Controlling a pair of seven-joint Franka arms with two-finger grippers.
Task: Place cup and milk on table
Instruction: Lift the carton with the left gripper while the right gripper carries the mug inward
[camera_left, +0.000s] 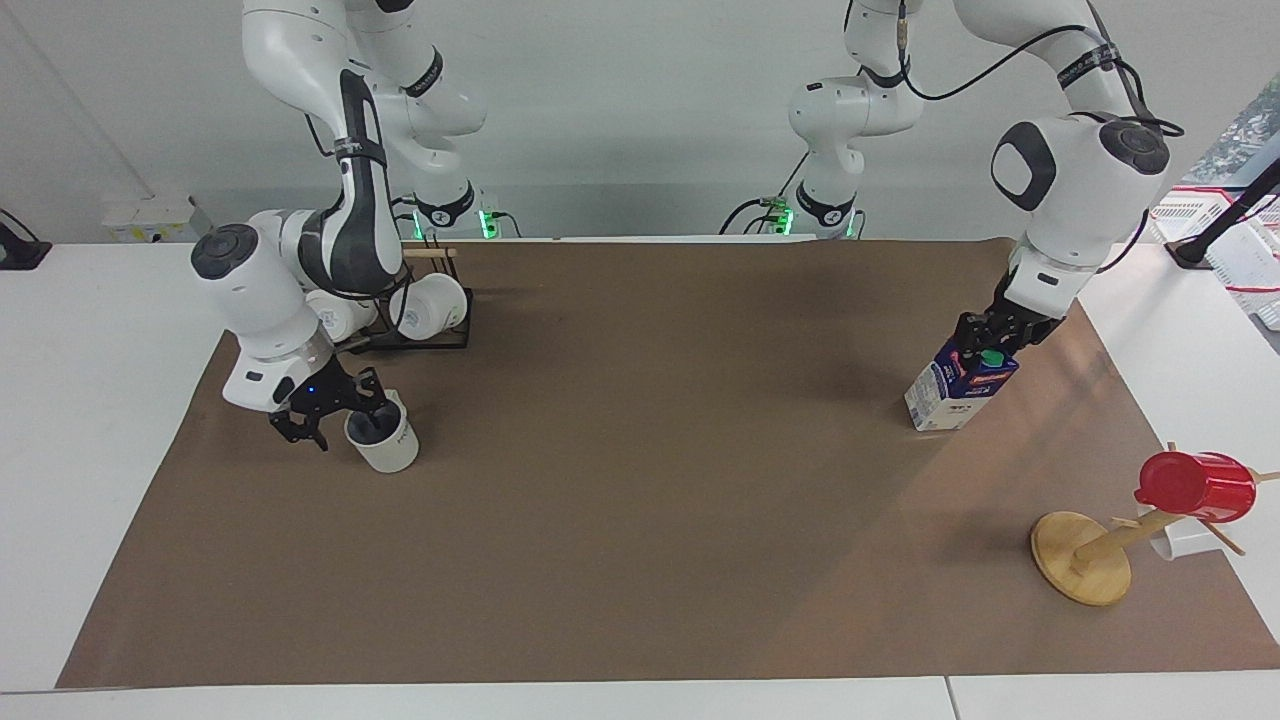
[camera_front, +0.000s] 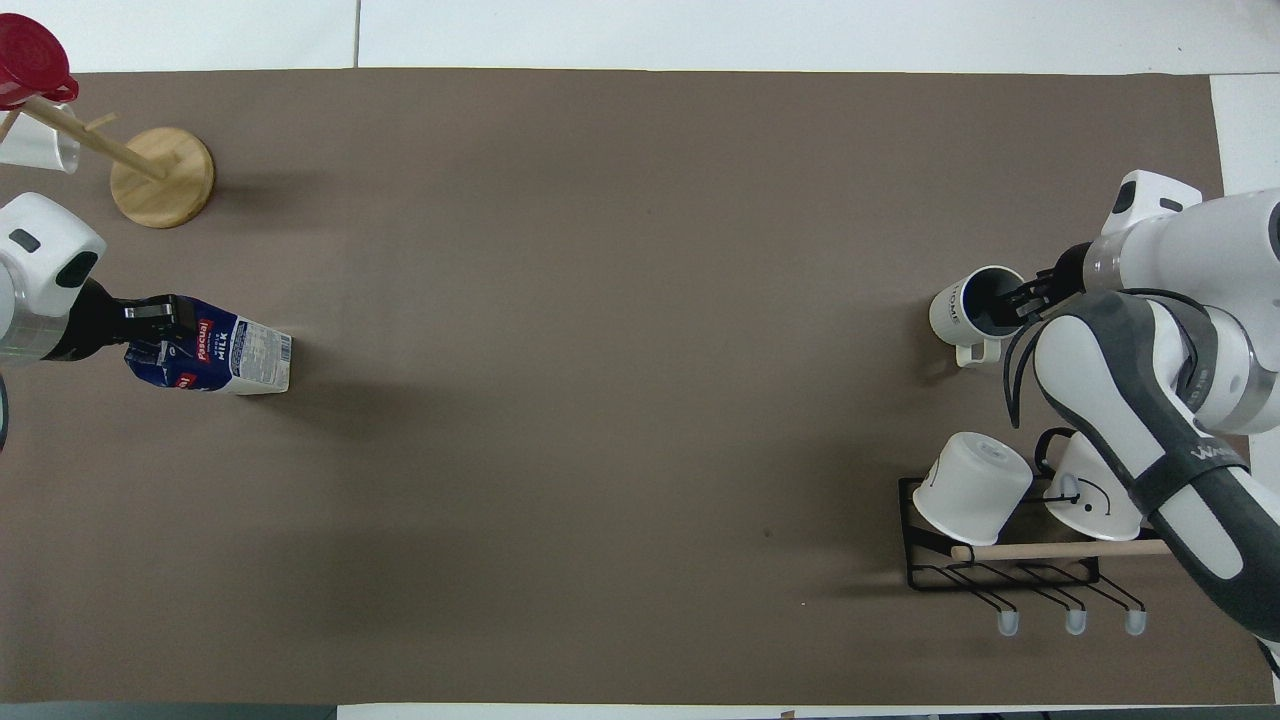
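Two grippers are at work. In the facing view's right half, the left gripper (camera_left: 985, 345) is clenched on the milk's (camera_left: 955, 388) top as it stands on the table (camera_left: 640, 520). At middle left, the right gripper (camera_left: 340, 412) straddles the cup's (camera_left: 385, 440) rim; whether it grips I cannot tell.

table (camera_left: 60, 420), brown paper (camera_left: 640, 480), cup (camera_left: 385, 445), milk (camera_left: 955, 390)

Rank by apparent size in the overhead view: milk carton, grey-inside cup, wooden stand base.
1. milk carton, largest, seen tilted.
2-3. cup and wooden stand base: footprints look alike, so no ranking.
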